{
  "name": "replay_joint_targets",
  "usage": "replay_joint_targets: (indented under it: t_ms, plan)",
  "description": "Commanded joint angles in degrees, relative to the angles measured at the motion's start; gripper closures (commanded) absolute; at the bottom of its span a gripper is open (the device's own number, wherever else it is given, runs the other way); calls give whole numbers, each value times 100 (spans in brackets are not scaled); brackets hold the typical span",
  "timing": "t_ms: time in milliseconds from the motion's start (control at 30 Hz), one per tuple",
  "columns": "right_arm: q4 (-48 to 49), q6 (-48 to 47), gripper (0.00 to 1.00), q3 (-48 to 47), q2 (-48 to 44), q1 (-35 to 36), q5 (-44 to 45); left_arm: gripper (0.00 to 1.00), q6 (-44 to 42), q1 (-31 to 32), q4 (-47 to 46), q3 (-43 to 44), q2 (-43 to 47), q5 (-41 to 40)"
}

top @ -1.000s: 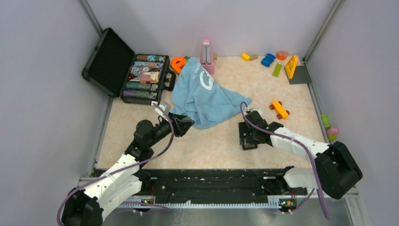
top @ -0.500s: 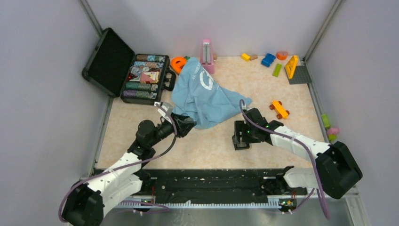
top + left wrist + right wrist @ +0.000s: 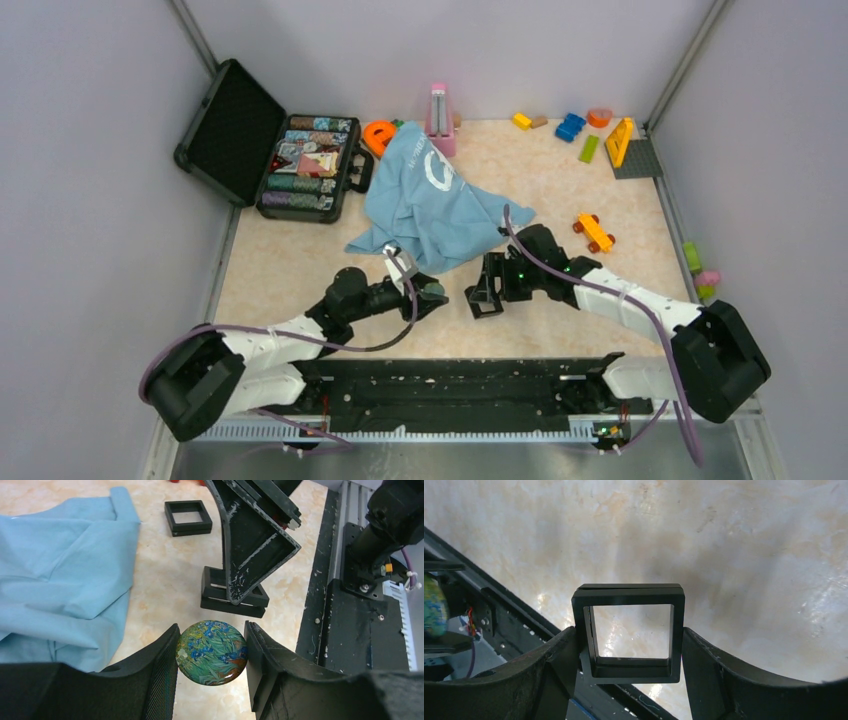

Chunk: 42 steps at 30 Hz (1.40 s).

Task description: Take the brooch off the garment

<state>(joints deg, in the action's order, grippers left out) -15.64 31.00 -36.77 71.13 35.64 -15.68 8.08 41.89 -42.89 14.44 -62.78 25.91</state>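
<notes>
My left gripper (image 3: pixel 432 292) (image 3: pixel 211 641) is shut on the brooch (image 3: pixel 211 652), a round teal-green pin with a painted flower picture. It holds the pin above the bare tabletop, just off the near edge of the light blue T-shirt (image 3: pixel 430 205) (image 3: pixel 60 575). The brooch also shows in the top view (image 3: pixel 435 291). My right gripper (image 3: pixel 485 290) (image 3: pixel 630 636) is shut on a small black square box (image 3: pixel 629 592) (image 3: pixel 234 597) and holds it right beside the brooch. A second black square frame (image 3: pixel 188 517) lies on the table beyond.
An open black case of poker chips (image 3: pixel 305 165) stands at the back left. A pink metronome (image 3: pixel 438 118) stands behind the shirt. An orange toy car (image 3: pixel 594 232) and coloured blocks (image 3: pixel 590 135) lie at the back right. A black rail (image 3: pixel 450 385) runs along the near edge.
My left gripper has drawn back from the shirt's near edge to the near right, with the brooch in it. My right gripper has moved left with the box towards it. The shirt's near-left corner now lies free.
</notes>
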Motion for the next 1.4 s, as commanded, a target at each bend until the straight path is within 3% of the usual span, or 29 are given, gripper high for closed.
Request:
replay_joint_targets:
  t_ms: [0,433,633,767,1367]
  plan:
    - [361,-144,48,-111,-124,84,-492,100,-516,245,-999,22,-530,93]
    - [406,-120,50,80,-536,113,-846,100,-1244,517,-1160,255,-1147,133]
    - [329,-135,53,135,-640,152,-903,97,-1469,576,-1223,296,-1233,551]
    - [310,-130,53,161,-701,184,-910,100,-1871,631,-1097,351,-1222,976]
    - [238,53,55,103,-1038,286,-862,100,-1906,688,-623,511,-1412,622]
